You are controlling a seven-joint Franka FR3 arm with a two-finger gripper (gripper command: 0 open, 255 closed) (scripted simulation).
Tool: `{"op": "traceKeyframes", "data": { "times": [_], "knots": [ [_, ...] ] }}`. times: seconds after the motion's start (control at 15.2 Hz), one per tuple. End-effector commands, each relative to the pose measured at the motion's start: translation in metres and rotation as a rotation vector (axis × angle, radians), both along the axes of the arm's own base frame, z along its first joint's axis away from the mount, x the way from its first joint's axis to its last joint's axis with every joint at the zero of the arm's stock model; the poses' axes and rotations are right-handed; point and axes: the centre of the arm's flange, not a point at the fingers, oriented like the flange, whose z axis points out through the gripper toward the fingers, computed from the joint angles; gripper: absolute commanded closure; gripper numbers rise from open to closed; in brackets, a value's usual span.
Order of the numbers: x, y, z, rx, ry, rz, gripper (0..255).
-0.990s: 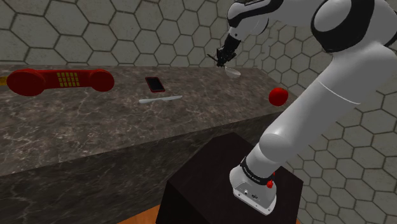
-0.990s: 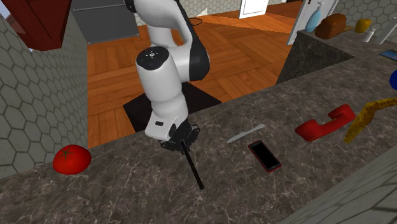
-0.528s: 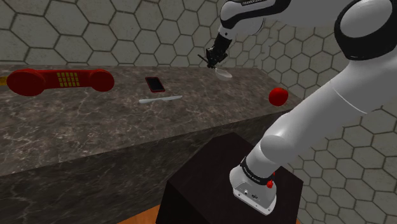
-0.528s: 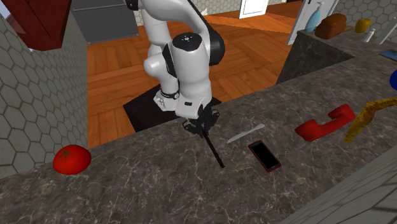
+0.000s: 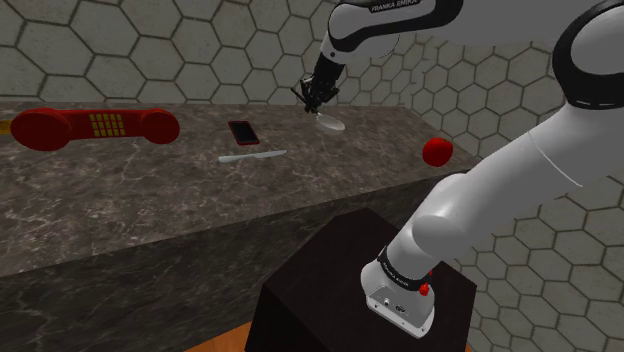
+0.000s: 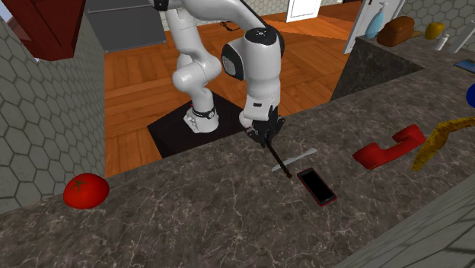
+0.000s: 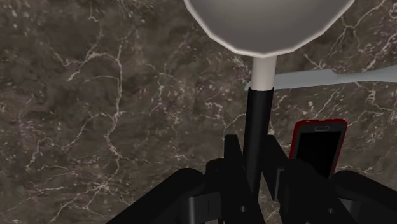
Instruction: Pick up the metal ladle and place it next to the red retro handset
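The ladle has a pale grey bowl [image 7: 267, 22] and a black handle [image 7: 259, 127]. My gripper [image 7: 257, 153] is shut on that handle and carries the ladle [image 5: 330, 121] above the dark marble counter [image 5: 150, 200]. In the second exterior view the gripper [image 6: 264, 134] hangs just inside the counter's far edge and the ladle [image 6: 282, 161] slants down over a pale knife [image 6: 294, 159]. The red retro handset [image 5: 95, 127] lies far toward the shoulder view's left. It lies on the second exterior view's right as the handset [image 6: 388, 148].
A red-cased phone [image 5: 242, 132] [image 6: 317, 186] [image 7: 318, 149] and the knife [image 5: 252, 155] [image 7: 318, 77] lie between ladle and handset. A red tomato [image 5: 436, 151] [image 6: 84, 189] sits at the counter's other end. A yellow banana [image 6: 441, 137] lies beyond the handset. A hexagon-tiled wall backs the counter.
The gripper has carried the ladle steadily toward the shoulder view's left, away from the tomato and up to the knife and phone. Its grip on the handle is unchanged.
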Motion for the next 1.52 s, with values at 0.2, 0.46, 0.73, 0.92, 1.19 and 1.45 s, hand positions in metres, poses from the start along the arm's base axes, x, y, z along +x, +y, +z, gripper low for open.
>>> {"op": "traceKeyframes", "data": {
  "times": [0.2, 0.46, 0.73, 0.92, 1.19, 1.45],
  "knots": [
    [0.01, 0.065, 0.001, 0.0, 0.0, -0.002, 255],
    [0.016, 0.117, 0.001, 0.0, 0.0, -0.002, 255],
    [0.022, 0.17, 0.001, 0.0, 0.0, -0.002, 255],
    [0.026, 0.209, 0.001, 0.0, 0.0, -0.002, 255],
    [0.033, 0.262, 0.001, 0.0, 0.0, -0.002, 255],
    [0.039, 0.314, 0.001, 0.0, 0.0, -0.002, 255]
  ]
}}
